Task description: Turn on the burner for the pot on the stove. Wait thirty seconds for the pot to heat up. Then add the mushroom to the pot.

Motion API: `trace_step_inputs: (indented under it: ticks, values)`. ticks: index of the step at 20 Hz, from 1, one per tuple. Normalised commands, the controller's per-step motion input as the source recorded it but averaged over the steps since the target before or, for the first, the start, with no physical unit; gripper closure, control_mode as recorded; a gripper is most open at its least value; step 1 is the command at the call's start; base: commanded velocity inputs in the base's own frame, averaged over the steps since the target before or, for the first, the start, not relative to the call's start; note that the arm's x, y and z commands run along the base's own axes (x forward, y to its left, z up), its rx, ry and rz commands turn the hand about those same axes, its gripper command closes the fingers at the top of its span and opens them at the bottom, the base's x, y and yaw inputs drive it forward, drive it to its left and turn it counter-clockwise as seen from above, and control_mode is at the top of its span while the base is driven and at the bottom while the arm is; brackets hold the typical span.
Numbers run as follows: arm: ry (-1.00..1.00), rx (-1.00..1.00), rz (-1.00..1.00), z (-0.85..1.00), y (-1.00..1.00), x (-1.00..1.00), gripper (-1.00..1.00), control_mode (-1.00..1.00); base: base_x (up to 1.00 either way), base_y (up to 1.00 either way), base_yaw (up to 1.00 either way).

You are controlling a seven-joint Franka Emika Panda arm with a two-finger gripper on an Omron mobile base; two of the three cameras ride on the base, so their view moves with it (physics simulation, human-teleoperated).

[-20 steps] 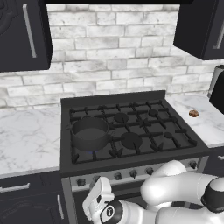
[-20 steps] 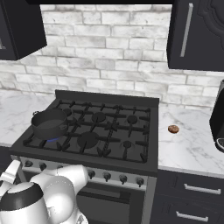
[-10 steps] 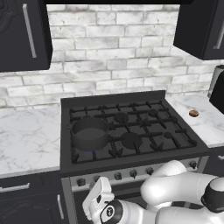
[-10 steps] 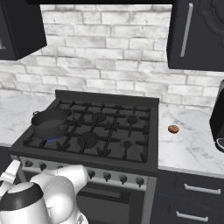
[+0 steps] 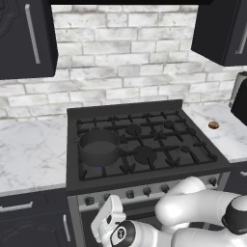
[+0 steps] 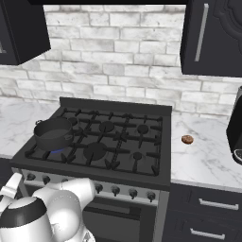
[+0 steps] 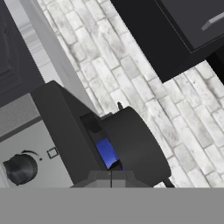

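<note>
The dark grey pot stands on the front left burner of the black stove, and a small blue flame shows under it. In the right base view the pot sits over the same flame on the burner. The brown mushroom lies on the marble counter right of the stove, seen as the mushroom. My gripper hangs low in front of the stove's knob strip, left of centre. In the hand view my gripper is shut and empty, looking up at the pot and the blue flame.
A dark knob sits on the silvery front strip close to the hand. A dark appliance stands on the right counter beyond the mushroom. Black wall cabinets hang at both sides. Marble counter stretches left of the stove.
</note>
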Motion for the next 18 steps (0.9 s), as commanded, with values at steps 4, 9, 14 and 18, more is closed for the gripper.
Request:
trace_step_inputs:
  ticks: [4, 9, 14, 18]
  values:
    - [0.00, 0.00, 0.00, 0.00, 0.00, 0.00, 1.00, -1.00, 0.00, 0.00, 0.00]
    - [0.00, 0.00, 0.00, 0.00, 0.00, 0.00, 1.00, -1.00, 0.00, 0.00, 0.00]
    - [0.00, 0.00, 0.00, 0.00, 0.00, 0.00, 1.00, -1.00, 0.00, 0.00, 0.00]
    - [0.00, 0.00, 0.00, 0.00, 0.00, 0.00, 1.00, -1.00, 0.00, 0.00, 0.00]
